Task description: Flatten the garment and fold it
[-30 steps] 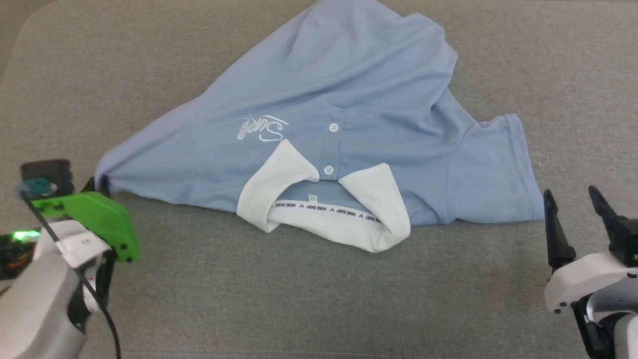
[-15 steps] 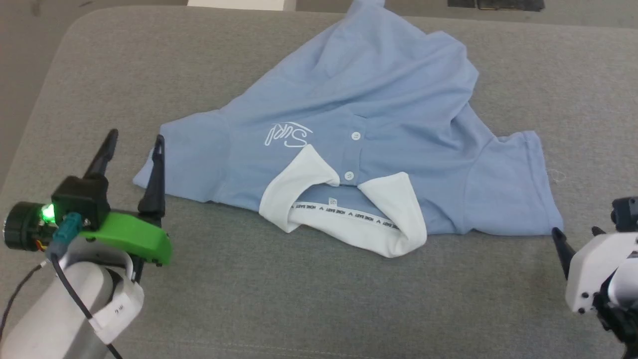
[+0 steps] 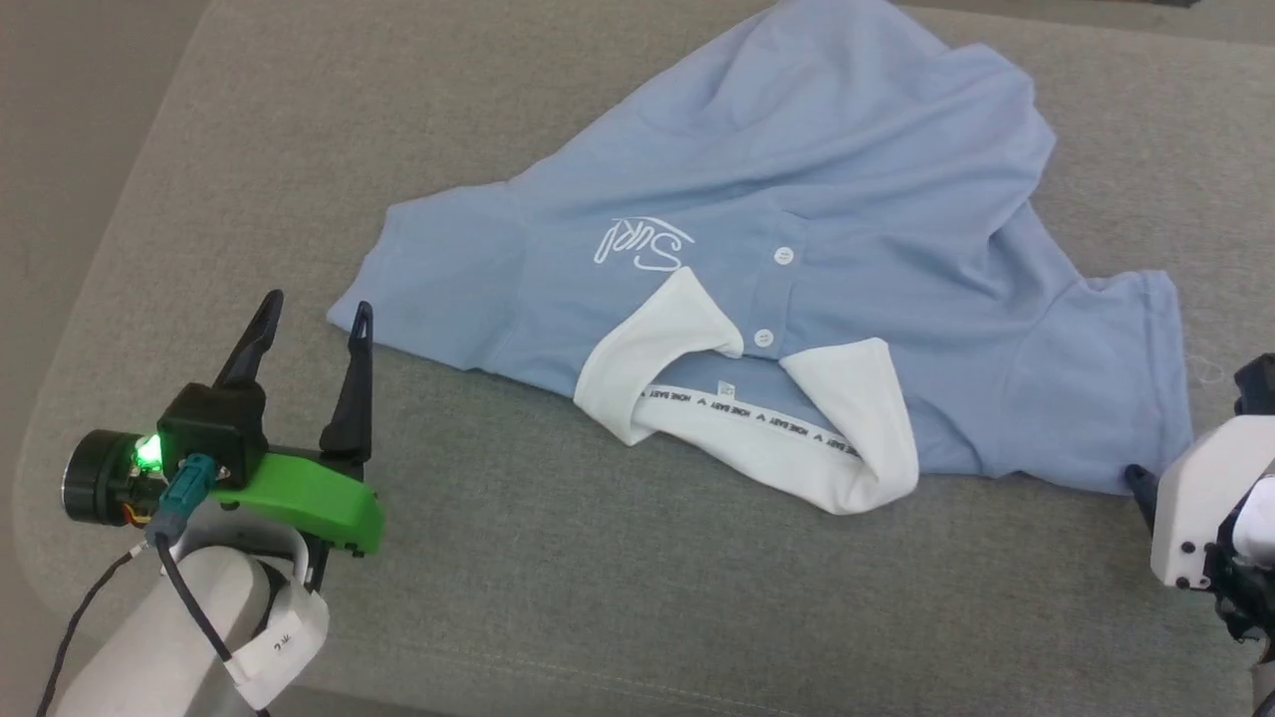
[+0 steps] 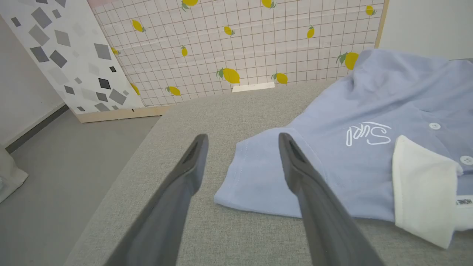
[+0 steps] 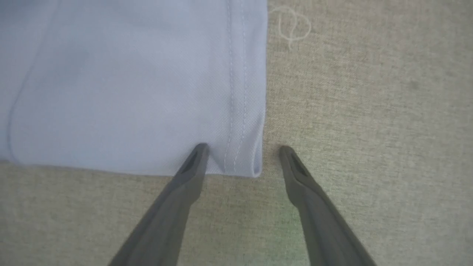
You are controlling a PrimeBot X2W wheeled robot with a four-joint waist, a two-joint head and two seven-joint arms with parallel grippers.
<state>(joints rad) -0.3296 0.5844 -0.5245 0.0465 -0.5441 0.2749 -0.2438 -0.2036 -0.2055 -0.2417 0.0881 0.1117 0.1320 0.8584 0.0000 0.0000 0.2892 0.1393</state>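
Now my left gripper (image 3: 317, 311) stands with its jaws wide and empty at the near left of the grey woven cushion surface (image 3: 598, 597). A second ago it was pinched shut on the tip of the left sleeve (image 3: 438, 269), drawing it out to the left, and it has let go. That sleeve lies free and flat on the cushion, its corner just beside the finger nearer the shirt.

At the near right, my right gripper (image 5: 242, 147) is equally wide and holds nothing. Its tips straddle the near corner of the right sleeve (image 3: 1096, 398), one over the stitched hem and the other over bare cushion. Whether they touch the cloth I cannot tell.

Between my arms the white collar (image 3: 757, 428) faces me, open and rumpled. Beyond it the light blue knit polo shirt (image 3: 797, 169) lies front up, but its body narrows toward the far right, with folds down the right flank. I judge the left sleeve spread. Flattening is unfinished, and the right sleeve looks next.

Farthest off, a lemon-printed grid panel (image 4: 258, 44) stands behind the cushion.
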